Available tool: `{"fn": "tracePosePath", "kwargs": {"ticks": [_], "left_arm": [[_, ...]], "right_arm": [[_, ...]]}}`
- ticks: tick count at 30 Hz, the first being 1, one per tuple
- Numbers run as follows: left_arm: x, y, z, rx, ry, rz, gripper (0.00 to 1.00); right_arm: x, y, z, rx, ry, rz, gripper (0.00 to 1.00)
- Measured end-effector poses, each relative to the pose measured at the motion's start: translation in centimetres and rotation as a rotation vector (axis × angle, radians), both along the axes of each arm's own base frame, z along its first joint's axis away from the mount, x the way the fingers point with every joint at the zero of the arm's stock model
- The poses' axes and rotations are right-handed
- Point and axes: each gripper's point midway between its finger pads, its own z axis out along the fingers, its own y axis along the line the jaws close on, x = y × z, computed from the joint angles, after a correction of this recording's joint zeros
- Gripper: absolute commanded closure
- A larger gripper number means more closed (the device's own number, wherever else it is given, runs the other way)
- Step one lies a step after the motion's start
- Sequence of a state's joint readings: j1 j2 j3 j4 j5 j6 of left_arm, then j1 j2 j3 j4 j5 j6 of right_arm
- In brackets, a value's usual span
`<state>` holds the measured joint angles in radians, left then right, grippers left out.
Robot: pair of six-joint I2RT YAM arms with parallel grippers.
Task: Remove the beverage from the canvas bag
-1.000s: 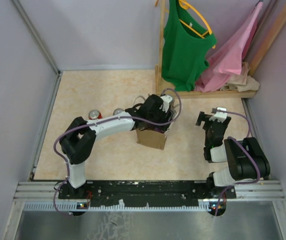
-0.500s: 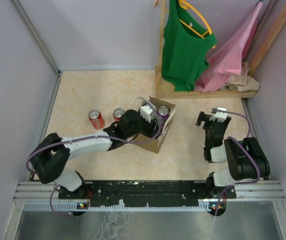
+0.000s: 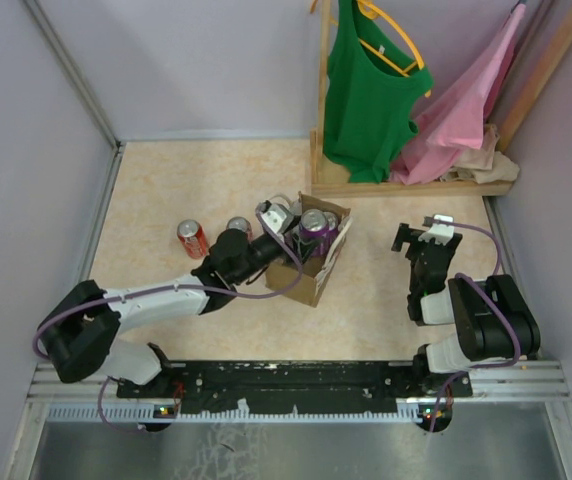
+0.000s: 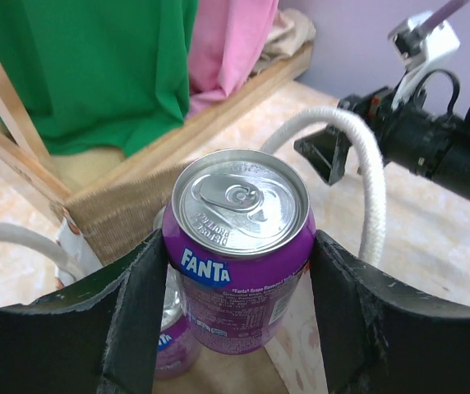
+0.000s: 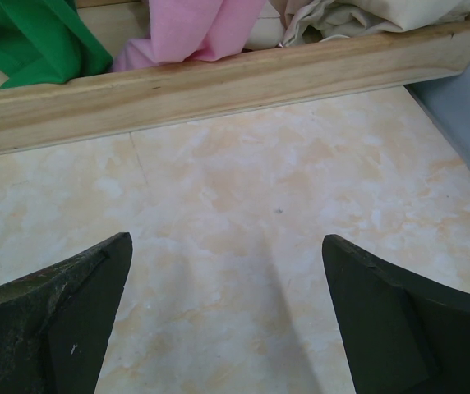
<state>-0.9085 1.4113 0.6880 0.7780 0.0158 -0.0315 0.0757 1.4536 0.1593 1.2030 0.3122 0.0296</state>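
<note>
Pressure is being applied by the left gripper (image 4: 239, 275) to both sides of the purple Fanta can (image 4: 239, 205), held partly above the canvas bag (image 4: 124, 209) beneath. Withdrawal is being judged unfinished: clearing the rim and setting down remain.

Pale lilac walls (image 3: 216, 60) enclose a beige marbled tabletop (image 3: 196, 180). At the far right stands a light wooden clothes rack (image 3: 322, 100) carrying a green sleeveless shirt (image 3: 366, 90) on a yellow hanger (image 3: 398, 45) beside a pink garment (image 3: 466, 110). What looks like crumpled cream cloth (image 3: 481, 160) lies on its base. The light is even.
</note>
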Motion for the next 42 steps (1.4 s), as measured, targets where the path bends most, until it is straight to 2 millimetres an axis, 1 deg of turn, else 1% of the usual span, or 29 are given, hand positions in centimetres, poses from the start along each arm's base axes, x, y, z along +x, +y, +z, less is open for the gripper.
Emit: {"fn": "tracePosePath", "kwargs": {"ticks": [2, 5, 9, 12, 14, 16, 20, 25, 31, 33, 35, 37, 38, 40, 41, 42], "left_arm": [[-0.1, 0.3, 1.3, -0.019, -0.038, 0.002, 1.0], [-0.4, 1.1, 3.9, -0.054, -0.108, 0.014, 1.0], [-1.2, 3.3, 7.9, -0.118, -0.217, 0.055, 1.0], [-1.9, 5.2, 10.4, -0.158, -0.287, 0.09, 1.0], [-2.5, 6.5, 11.7, -0.185, -0.326, 0.113, 1.0], [-3.1, 8.2, 12.7, -0.205, -0.363, 0.144, 1.0], [-4.1, 10.8, 13.7, -0.213, -0.404, 0.196, 1.0], [-4.5, 13.9, 14.8, -0.2, -0.424, 0.291, 1.0], [-4.5, 18.6, 14.6, -0.158, -0.397, 0.458, 1.0], [-4.5, 20.1, 14.1, -0.146, -0.373, 0.51, 1.0], [-4.5, 21.0, 13.0, -0.134, -0.341, 0.546, 1.0], [-4.3, 21.6, 11.3, -0.122, -0.302, 0.574, 1.0], [-4.1, 21.7, 10.1, -0.108, -0.278, 0.585, 1.0], [-3.7, 21.5, 7.4, -0.069, -0.233, 0.597, 1.0], [-3.5, 21.4, 5.5, -0.042, -0.204, 0.602, 1.0], [-3.3, 21.3, 4.3, -0.016, -0.184, 0.603, 1.0]], "right_arm": [[0.0, 0.0, 0.0, 0.0, 0.0, 0.0, 0.01], [0.0, 0.0, 0.0, 0.0, 0.0, 0.0, 0.01], [0.0, 0.0, 0.0, 0.0, 0.0, 0.0, 0.01], [0.0, 0.0, 0.0, 0.0, 0.0, 0.0, 0.01], [0.0, 0.0, 0.0, 0.0, 0.0, 0.0, 0.01], [0.0, 0.0, 0.0, 0.0, 0.0, 0.0, 0.01], [0.0, 0.0, 0.0, 0.0, 0.0, 0.0, 0.01], [0.0, 0.0, 0.0, 0.0, 0.0, 0.0, 0.01], [0.0, 0.0, 0.0, 0.0, 0.0, 0.0, 0.01], [0.0, 0.0, 0.0, 0.0, 0.0, 0.0, 0.01], [0.0, 0.0, 0.0, 0.0, 0.0, 0.0, 0.01], [0.0, 0.0, 0.0, 0.0, 0.0, 0.0, 0.01], [0.0, 0.0, 0.0, 0.0, 0.0, 0.0, 0.01], [0.0, 0.0, 0.0, 0.0, 0.0, 0.0, 0.01], [0.0, 0.0, 0.0, 0.0, 0.0, 0.0, 0.01], [0.0, 0.0, 0.0, 0.0, 0.0, 0.0, 0.01]]}}
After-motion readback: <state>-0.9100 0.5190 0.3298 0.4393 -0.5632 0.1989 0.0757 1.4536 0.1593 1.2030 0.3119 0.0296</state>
